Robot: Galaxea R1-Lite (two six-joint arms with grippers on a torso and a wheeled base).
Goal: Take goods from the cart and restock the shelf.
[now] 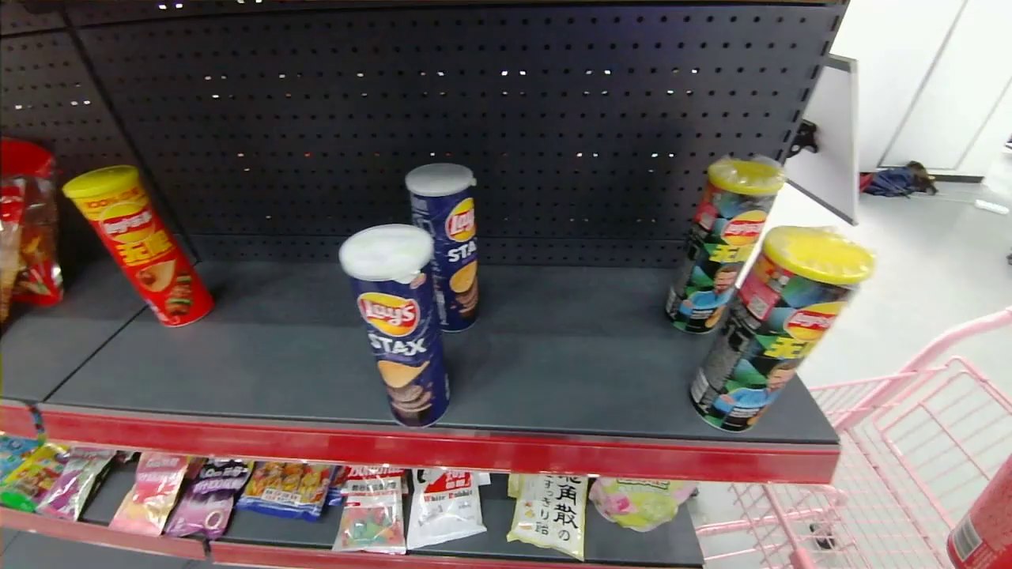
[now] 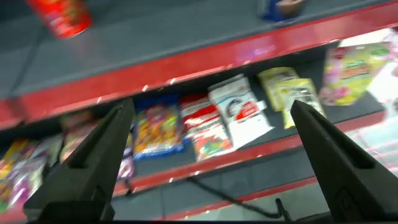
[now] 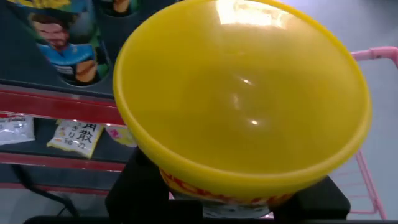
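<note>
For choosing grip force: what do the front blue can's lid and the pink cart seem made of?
Front blue can's lid: probably plastic, matte, milky white and slightly see-through. Pink cart: likely coated metal wire, shown by thin rods in a grid.

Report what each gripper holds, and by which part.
Right gripper grips the yellow-lidded can by its upper body; left gripper is open, holding nothing.

- Front blue can [image 1: 399, 332]: round red-and-yellow logo with white capitals beneath.
- Rear blue can [image 1: 449, 245], just behind it: same logo and capitals, partly turned away.
- Red can [image 1: 141, 246], well to its left: logo over yellow characters.
- Near dark can [image 1: 771, 332] and far dark can [image 1: 723, 241], to its right: logo and yellow characters.
- White packet [image 1: 445, 506], below it: red and black lettering.
- Pale packet [image 1: 549, 514], below and to the right: columns of black characters.
- Held can [image 3: 242, 93] in the right gripper [image 3: 230, 198]: red letters on yellow, mostly hidden.
</note>
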